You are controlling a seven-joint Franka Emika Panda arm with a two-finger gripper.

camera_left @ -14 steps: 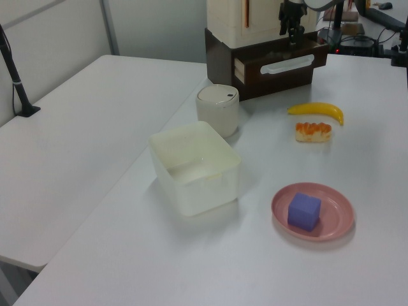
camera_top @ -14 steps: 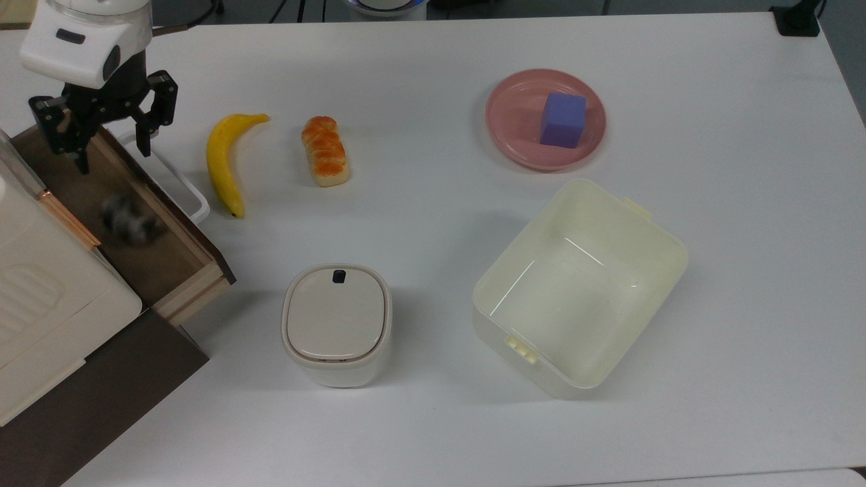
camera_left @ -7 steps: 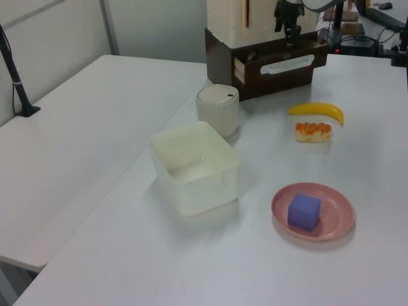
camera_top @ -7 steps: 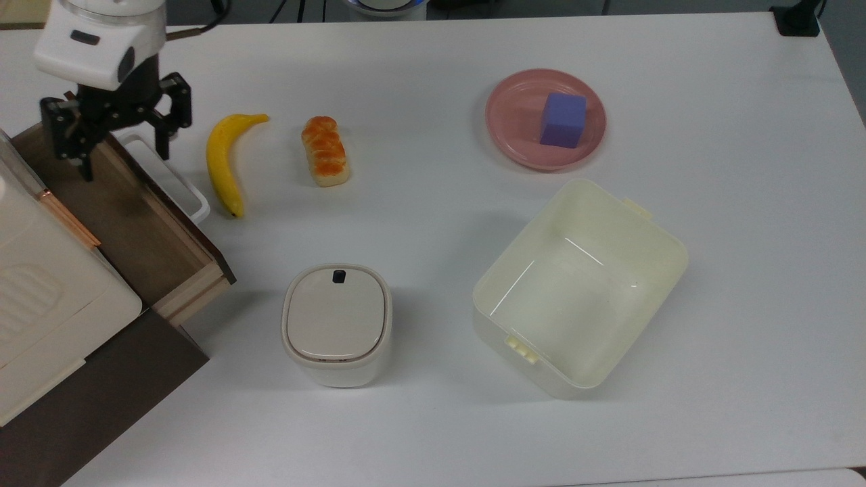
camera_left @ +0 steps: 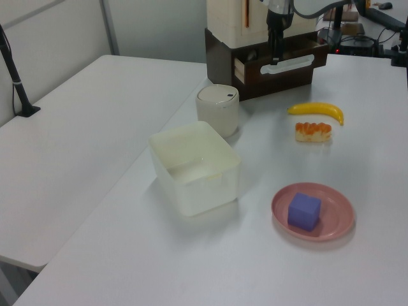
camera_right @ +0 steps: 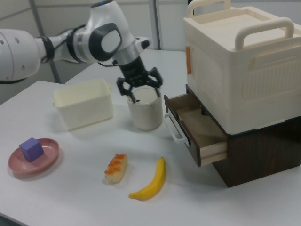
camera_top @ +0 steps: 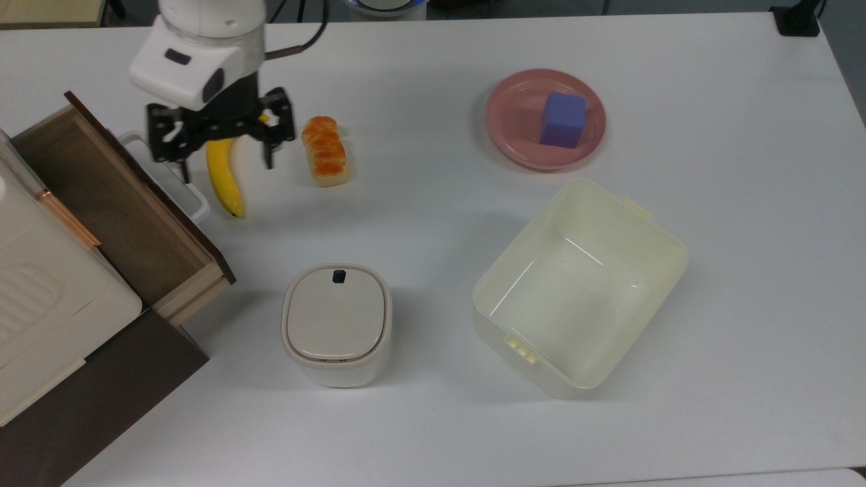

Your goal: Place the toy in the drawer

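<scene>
Pincer (camera_top: 226,169) hangs with its two black fingers spread wide and nothing between them, above the upper half of the banana (camera_top: 228,189) in the top view. It sits between the drawer's white loop handle (camera_top: 172,177) and the bread loaf (camera_top: 325,150). In the right view it is raised off the surface (camera_top: 433,67), in front of the lidded bin (camera_right: 146,110).

The drawer (camera_top: 128,216) is pulled well out of the dark cabinet, handle toward the banana. Its open stretch of brown floor lies bare. The back of the drawer runs under the cream box (camera_right: 235,61) stacked on top, so I cannot tell where the toy is. If it is inside, it would have to be in that covered rear part.

Spread, empty fingers beside an open drawer suggest a release rather than a reach for something new, though that is only a reading. The drawer being left open fits this, since it has to stay out for anything to be dropped in.

Well apart from all this, the cream tub (camera_top: 666,247) stands empty and the pink plate (camera_top: 514,122) carries a purple block (camera_top: 563,120). Neither seems to have a part in the task.
</scene>
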